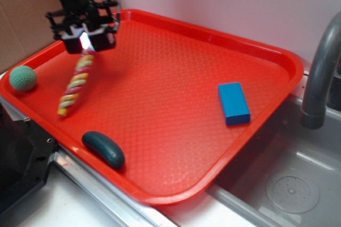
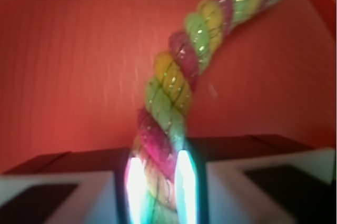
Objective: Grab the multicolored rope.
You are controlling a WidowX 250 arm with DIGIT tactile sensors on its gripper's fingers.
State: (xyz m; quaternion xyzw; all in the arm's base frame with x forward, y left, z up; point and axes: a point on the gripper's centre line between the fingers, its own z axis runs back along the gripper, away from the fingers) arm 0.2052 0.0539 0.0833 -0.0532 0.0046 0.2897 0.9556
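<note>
The end effector [image 1: 85,41] was squeezed tight on one end of the multicolored rope [image 1: 76,84], up near the back left part of the red tray [image 1: 176,67]. The rope hung down from it at a slant, and its low end looked to be touching or almost touching the tray floor. In the wrist view, the rope [image 2: 174,108] sat pinched between the two fingers [image 2: 185,187] and curved away over the red floor. A green crocheted ball [image 1: 23,78] lay at the tray's left edge. A dark green oval thing [image 1: 103,149] lay near the front edge. A blue block [image 1: 233,103] lay well apart on the right side. A grey tap [image 1: 319,72] stood beside the tray.
</note>
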